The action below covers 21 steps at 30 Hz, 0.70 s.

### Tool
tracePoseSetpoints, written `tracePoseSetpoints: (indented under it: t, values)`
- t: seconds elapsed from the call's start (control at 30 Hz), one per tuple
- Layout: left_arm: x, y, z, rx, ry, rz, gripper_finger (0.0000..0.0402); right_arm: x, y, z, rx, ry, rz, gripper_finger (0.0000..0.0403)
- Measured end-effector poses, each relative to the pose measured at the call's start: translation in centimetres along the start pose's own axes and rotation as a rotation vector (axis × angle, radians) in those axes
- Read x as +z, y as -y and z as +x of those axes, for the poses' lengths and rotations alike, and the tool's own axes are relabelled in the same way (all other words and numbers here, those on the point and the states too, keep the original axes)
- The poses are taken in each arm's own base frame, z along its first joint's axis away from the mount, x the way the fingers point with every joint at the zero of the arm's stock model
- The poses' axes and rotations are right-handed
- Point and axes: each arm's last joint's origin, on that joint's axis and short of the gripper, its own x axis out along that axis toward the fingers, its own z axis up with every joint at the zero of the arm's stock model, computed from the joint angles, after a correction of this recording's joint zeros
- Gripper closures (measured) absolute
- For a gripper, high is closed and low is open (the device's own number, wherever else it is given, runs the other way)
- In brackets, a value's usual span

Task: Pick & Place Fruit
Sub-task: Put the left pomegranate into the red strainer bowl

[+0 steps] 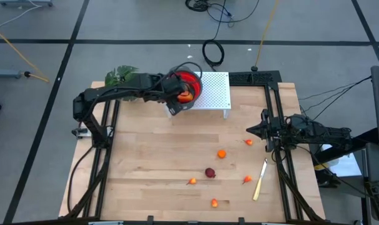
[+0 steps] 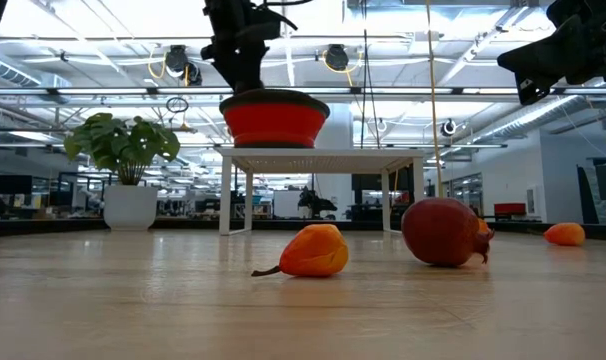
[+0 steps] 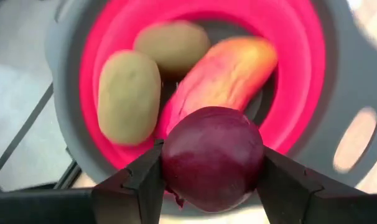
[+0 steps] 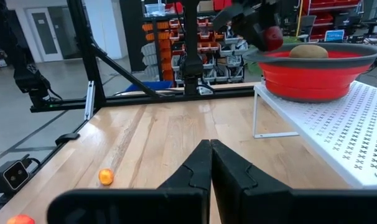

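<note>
Low view: bowl (image 2: 274,118) contents hidden (rim blocks); left hand (image 3: 211,165) cropped.

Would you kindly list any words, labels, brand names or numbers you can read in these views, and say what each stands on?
None can be read. No lettering shows on the red bowl, the white perforated stand or the dark red fruit held in the left gripper.

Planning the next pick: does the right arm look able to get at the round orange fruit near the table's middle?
Probably yes. The right hand, shut, waits at the table's right side, and bare wooden tabletop lies between it and the round orange fruit. Only a small orange bit lies nearby.
</note>
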Motion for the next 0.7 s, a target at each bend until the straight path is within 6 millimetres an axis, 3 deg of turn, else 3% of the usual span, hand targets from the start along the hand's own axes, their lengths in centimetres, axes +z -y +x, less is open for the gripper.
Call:
tracePoseSetpoints:
  t: [0.7]
  values:
    - [0.3,-1.3,0.6,-0.061,-0.026,-0.094,0.0192,0.0,0.0,0.0,0.000,0.001,0.000,0.0403]
